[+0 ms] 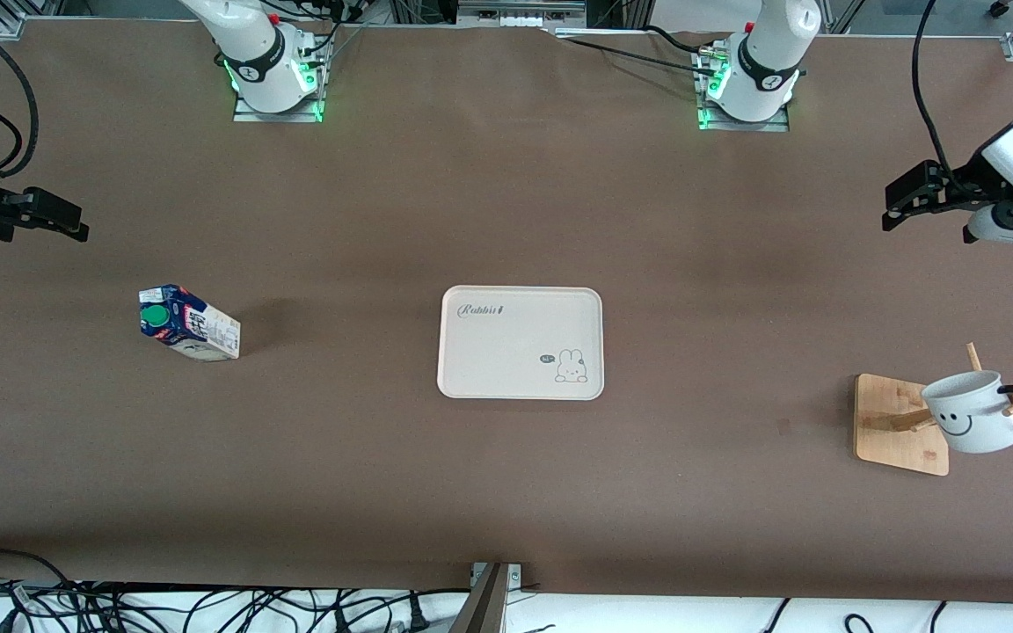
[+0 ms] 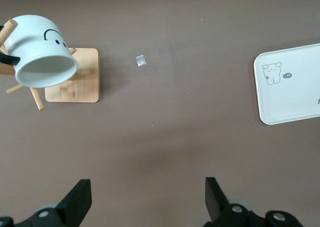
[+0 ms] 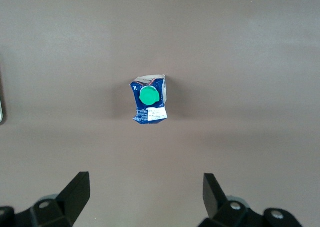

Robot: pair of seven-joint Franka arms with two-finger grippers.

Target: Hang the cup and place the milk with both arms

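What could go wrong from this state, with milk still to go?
1. The milk stands upright, small and narrow; an off-centre close by the right hand, now open above it, could tip it.
2. The tray has a raised rim; a low carry could clip the carton on it.
3. The cup hangs tilted by its handle on the wooden rack; the open left hand is over bare table close by, and a sweep could knock it off.
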